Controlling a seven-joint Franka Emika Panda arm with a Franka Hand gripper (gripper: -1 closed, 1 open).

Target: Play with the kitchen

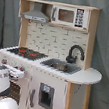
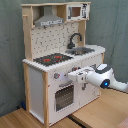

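Observation:
The kitchen [image 1: 60, 41] is a white and light-wood toy unit, seen in both exterior views [image 2: 35, 80]. It has a black-red stovetop [image 1: 26, 52], a sink [image 1: 61, 67] with a black faucet [image 1: 75, 53], a grey hood [image 1: 36, 16] and a small upper cabinet [image 1: 69, 16]. In the second exterior view the oven door [image 2: 64, 97] sits below a row of knobs [image 2: 56, 76]. My gripper [image 2: 70, 75] is at the front panel just below the counter edge, right beside the knobs. In the first exterior view the gripper [image 1: 20, 73] comes in from the lower left.
The kitchen stands on a light wooden tabletop [image 2: 30, 119] in front of a grey curtain [image 1: 108, 44]. My white arm [image 2: 107, 80] reaches in from the second exterior view's right. A lower cupboard door [image 1: 46, 97] lies right of the oven.

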